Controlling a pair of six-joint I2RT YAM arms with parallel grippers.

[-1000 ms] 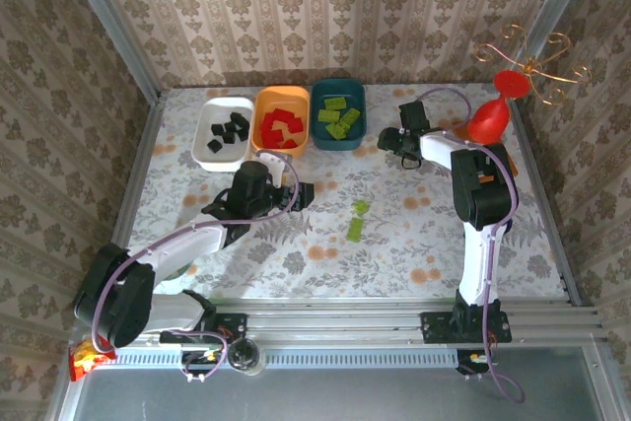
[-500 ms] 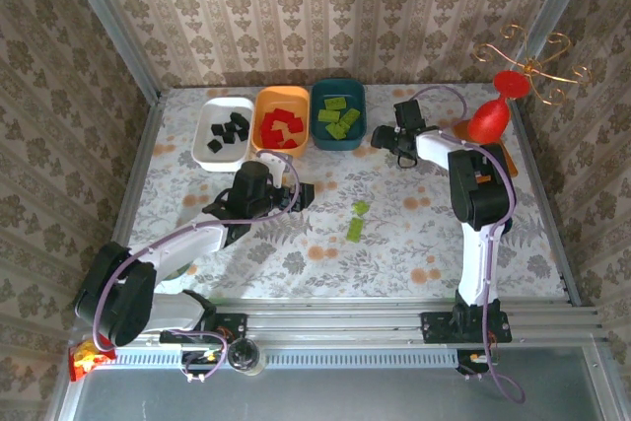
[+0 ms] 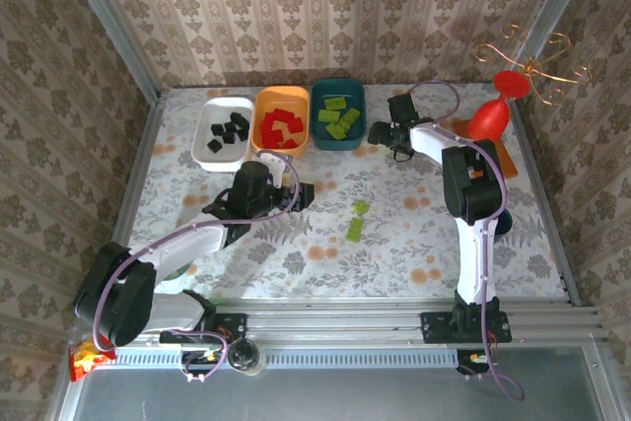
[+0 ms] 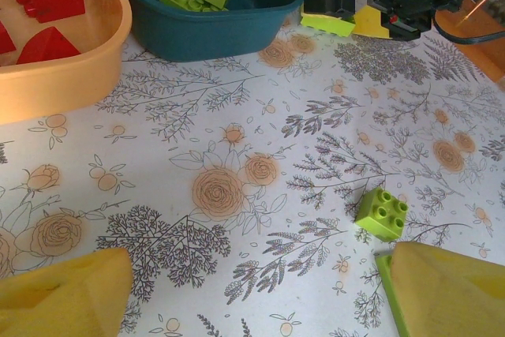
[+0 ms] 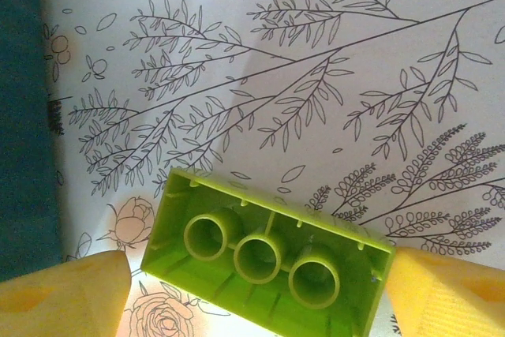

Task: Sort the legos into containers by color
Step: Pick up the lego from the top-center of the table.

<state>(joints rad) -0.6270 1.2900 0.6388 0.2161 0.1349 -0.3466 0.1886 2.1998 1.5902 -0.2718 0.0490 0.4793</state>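
While black legos (image 3: 229, 131), red legos (image 3: 281, 127), most lime legos (image 3: 338, 117) sit sorted in trays (image 3: 284, 91), three unsorted: lime cube (image 3: 361, 207), lime oblong (image 3: 353, 230) loose on bench (image 3: 394, 263), lime brick (image 5: 264, 262) between right gripper (image 5: 256, 290) jaws, spread apart; left gripper (image 4: 256, 293) apart, empty.

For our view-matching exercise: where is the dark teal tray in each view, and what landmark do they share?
Top external: dark teal tray at back centre.
Left wrist: tray at top centre.
Right wrist: tray along left edge.
Shared landmark: the flowered table cover.
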